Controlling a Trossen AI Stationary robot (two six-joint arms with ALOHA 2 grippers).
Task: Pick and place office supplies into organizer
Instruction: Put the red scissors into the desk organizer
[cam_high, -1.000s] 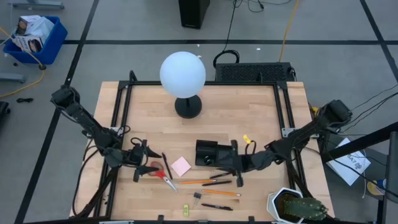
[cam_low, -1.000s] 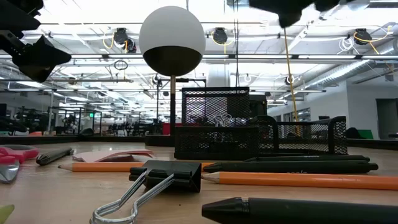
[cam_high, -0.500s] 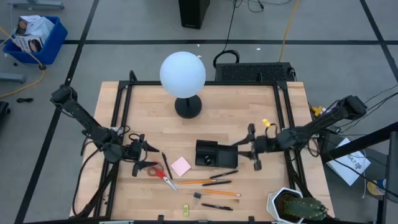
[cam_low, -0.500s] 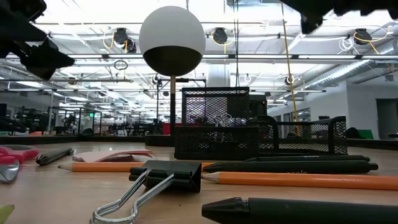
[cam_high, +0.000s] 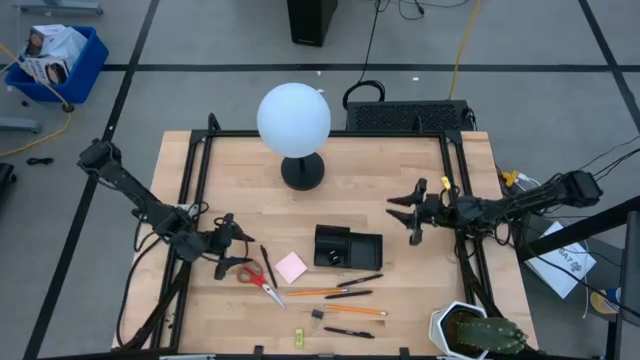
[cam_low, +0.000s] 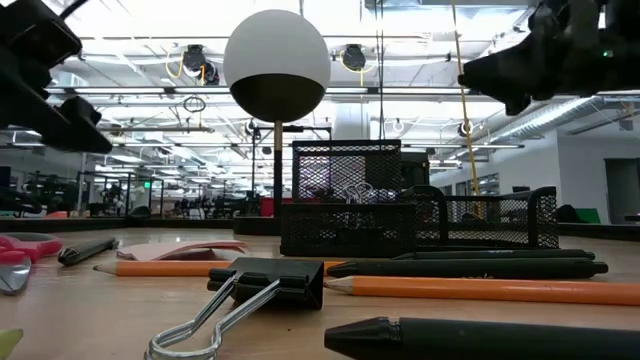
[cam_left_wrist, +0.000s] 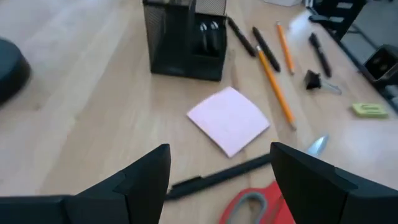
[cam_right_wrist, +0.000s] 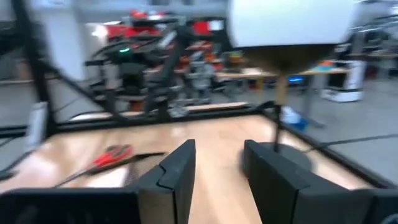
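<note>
Black organizer (cam_high: 347, 247) between both open, empty end effectors.

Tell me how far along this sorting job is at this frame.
Early. The organizer already holds some clips. Nothing is in hand: the left gripper hovers open by the scissors; the right gripper, empty, hangs above the table beyond the organizer. The sticky-note pad, pencils, pens, binder clip remain out.
</note>
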